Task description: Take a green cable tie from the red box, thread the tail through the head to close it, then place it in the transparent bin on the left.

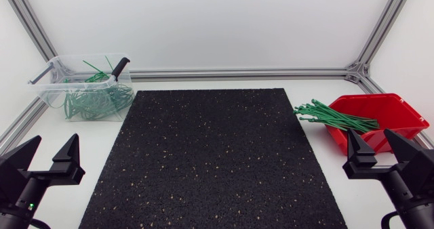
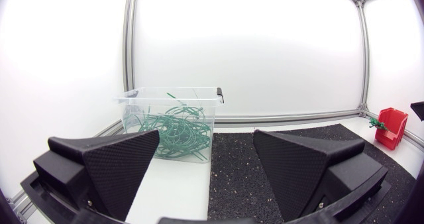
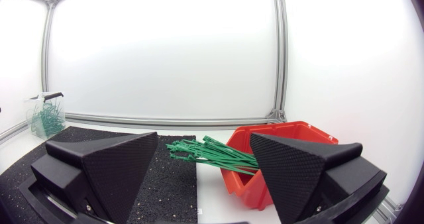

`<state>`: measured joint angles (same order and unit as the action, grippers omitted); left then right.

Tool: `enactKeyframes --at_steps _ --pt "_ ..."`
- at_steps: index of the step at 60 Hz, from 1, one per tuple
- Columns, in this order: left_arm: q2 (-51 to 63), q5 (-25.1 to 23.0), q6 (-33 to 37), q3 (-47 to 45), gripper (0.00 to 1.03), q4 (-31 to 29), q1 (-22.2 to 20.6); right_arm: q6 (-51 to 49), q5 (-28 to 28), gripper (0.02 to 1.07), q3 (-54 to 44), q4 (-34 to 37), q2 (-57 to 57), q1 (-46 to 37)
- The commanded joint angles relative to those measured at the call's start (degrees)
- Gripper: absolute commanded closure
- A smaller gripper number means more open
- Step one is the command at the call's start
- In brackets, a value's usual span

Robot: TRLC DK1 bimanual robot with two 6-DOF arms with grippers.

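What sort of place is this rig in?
Probably a robot lab bench cell: left pincer and right pincer flanking a speckled black mat, a red box of green cable ties, and a transparent bin.

One table (image 1: 319, 87) carries one black mat (image 1: 210, 161), one red box (image 1: 393, 110) at its right edge and one transparent bin (image 1: 47, 87) in its far left corner. There are two grippers, the left gripper (image 1: 57, 139) and the right gripper (image 1: 368, 134), each with two fingers (image 1: 68, 158). The straight green cable ties (image 1: 332, 116) in the box make one bundle, too overlapped to count. The looped green ties (image 1: 95, 101) in the bin make one tangle, likewise uncountable.
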<state>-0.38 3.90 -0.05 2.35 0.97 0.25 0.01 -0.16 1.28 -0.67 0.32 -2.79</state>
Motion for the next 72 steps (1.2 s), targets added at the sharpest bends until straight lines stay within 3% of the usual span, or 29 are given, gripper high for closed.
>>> enactKeyframes --at_steps 1,11,28,38,47,72 --pt "-0.32 0.14 -0.47 -2.26 0.04 -1.06 -0.34 0.25 -0.01 0.05 1.71 -0.56 -0.76 -0.03" --pt "-0.32 0.14 -0.56 -2.26 0.04 -0.97 -0.25 0.16 0.16 0.06 7.60 0.93 0.30 -0.11" --pt "-0.32 0.14 -0.56 -2.26 0.04 -0.88 -0.08 0.16 -0.10 0.06 22.72 3.48 17.61 0.24" --pt "-0.32 0.14 -0.56 -2.26 0.04 -0.88 0.01 -0.45 -0.10 0.08 35.46 10.69 29.57 -0.29" --pt "-0.32 0.05 -0.56 -2.26 0.04 -0.88 0.01 -1.77 -0.10 0.08 48.29 22.02 42.31 -1.26" --pt "-0.32 0.14 -0.56 -2.26 0.04 -0.88 0.01 -9.85 -3.44 0.07 66.75 36.09 64.28 -5.47"
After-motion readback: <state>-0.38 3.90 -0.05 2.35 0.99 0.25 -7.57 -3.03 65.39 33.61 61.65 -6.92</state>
